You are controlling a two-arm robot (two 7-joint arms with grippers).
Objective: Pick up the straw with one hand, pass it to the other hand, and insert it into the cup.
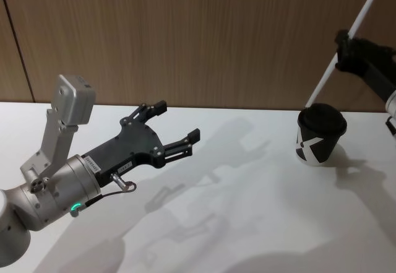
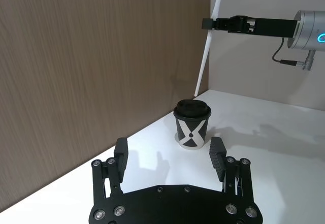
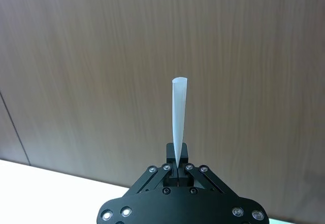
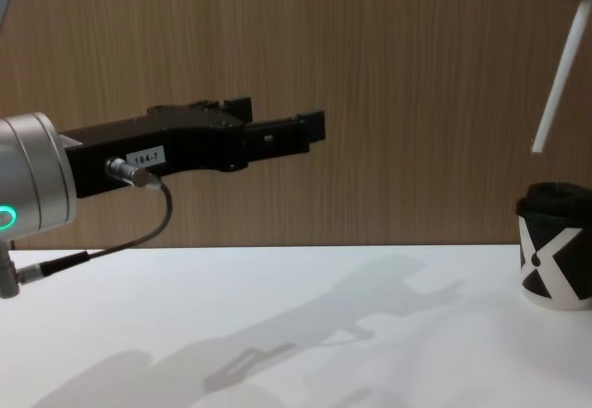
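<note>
Closest in: left gripper (image 1: 176, 129), the one with the silver wrist and green ring light, hanging in the air over the left half of the white table (image 1: 235, 223), fingers spread wide with nothing between them. Same story from its own wrist camera (image 2: 170, 158), pointing across the table at the cup, well apart from it. Looks parked, so pickup and handover both judged done. Farther out on the right: black cup (image 1: 320, 134) with the white X, lid on, standing upright on the table near the wood-panel wall (image 1: 198, 38). Above it, right gripper (image 1: 344, 53) pinched tight on the white straw (image 1: 346, 41), gripping it roughly mid-length; clearly clamped in the right wrist view (image 3: 178, 169), straw (image 3: 178, 117) sticking straight out from between the fingertips. Straw tilted, upper end leaning away to the right, lower tip hovering just above the lid, toward its left edge. From the chest view the straw (image 4: 558, 80) ends clear of the cup (image 4: 555, 255), visible gap, so not in yet. Left to do, best guess: line the tip up over the lid's opening (can't make out the hole from here) and push down. Basically the last step.
</note>
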